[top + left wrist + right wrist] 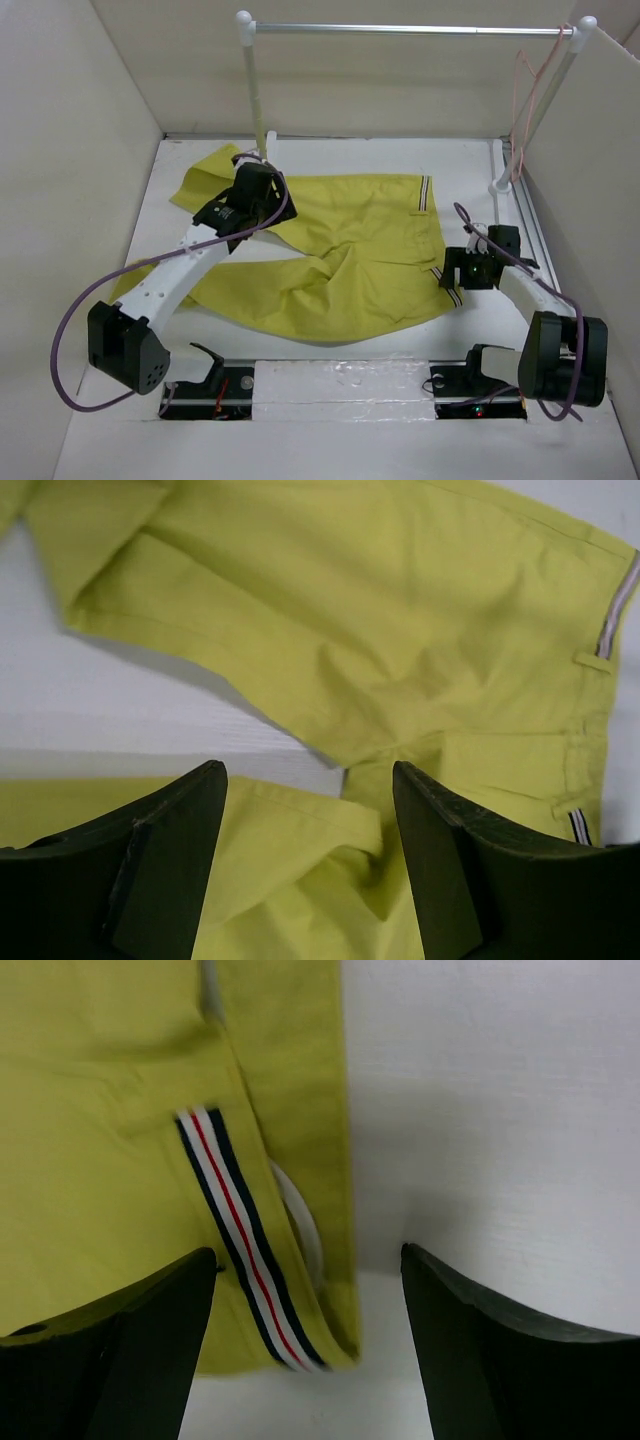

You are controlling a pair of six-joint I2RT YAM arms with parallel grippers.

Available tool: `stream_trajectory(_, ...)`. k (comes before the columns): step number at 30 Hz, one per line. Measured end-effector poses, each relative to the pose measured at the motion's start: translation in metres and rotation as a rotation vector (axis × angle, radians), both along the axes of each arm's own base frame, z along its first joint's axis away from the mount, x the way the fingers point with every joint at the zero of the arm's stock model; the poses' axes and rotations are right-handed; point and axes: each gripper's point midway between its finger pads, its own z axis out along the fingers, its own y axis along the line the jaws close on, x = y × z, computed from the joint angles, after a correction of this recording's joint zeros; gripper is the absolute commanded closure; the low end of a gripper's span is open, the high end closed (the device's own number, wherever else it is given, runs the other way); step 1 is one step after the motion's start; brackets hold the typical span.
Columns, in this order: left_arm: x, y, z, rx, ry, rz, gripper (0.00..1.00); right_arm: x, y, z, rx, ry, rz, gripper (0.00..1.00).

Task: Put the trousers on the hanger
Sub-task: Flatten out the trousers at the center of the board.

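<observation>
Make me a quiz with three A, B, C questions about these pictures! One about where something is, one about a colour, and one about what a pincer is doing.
1. Where is the pink hanger?
A) hanging at the right end of the rail
B) lying on the trousers
C) in a pincer

2. What colour are the trousers?
A) blue
B) yellow
C) red

3. How is the right pincer?
A) open, holding nothing
B) shut on the trousers
C) shut on the hanger

Answers:
1 A, its thin wire dangles from the rail's right end.
2 B, the cloth is bright yellow in every view.
3 A, its fingers stand wide apart and grip nothing.
</observation>
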Motion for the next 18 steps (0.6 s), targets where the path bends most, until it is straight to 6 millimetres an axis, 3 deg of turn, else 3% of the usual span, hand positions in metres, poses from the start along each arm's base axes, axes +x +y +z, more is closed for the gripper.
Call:
stream_trajectory(2, -0.002, -0.019, -0.01, -0.039, 0.009, -0.067, 0.37, 0.009, 0.01, -0.002, 0.054, -0.027, 0.039, 0.22)
stream_trajectory(5, -0.009, -0.022, -0.024, -0.052, 0.032, -0.104, 0.37, 0.019, 0.024, -0.002, 0.13, -0.09, 0.078, 0.35)
stream_trajectory(7, -0.013, -0.022, -0.029, -0.047, 0.041, -0.121, 0.37, 0.02, 0.03, -0.002, 0.164, -0.124, 0.081, 0.55)
stream_trajectory(8, -0.014, -0.021, -0.031, -0.043, 0.043, -0.126, 0.37, 0.018, 0.033, -0.004, 0.188, -0.13, 0.076, 0.59)
stream_trajectory(12, -0.02, -0.017, -0.032, -0.03, 0.033, -0.144, 0.37, 0.009, 0.046, -0.008, 0.273, -0.14, 0.053, 1.0)
stream_trajectory(16, -0.021, -0.016, -0.023, -0.03, -0.003, -0.158, 0.36, 0.006, 0.044, 0.003, 0.286, -0.155, 0.01, 1.0)
stream_trajectory(18, -0.021, -0.016, -0.021, -0.029, -0.014, -0.167, 0.36, 0.004, 0.031, 0.014, 0.248, -0.169, -0.044, 1.0)
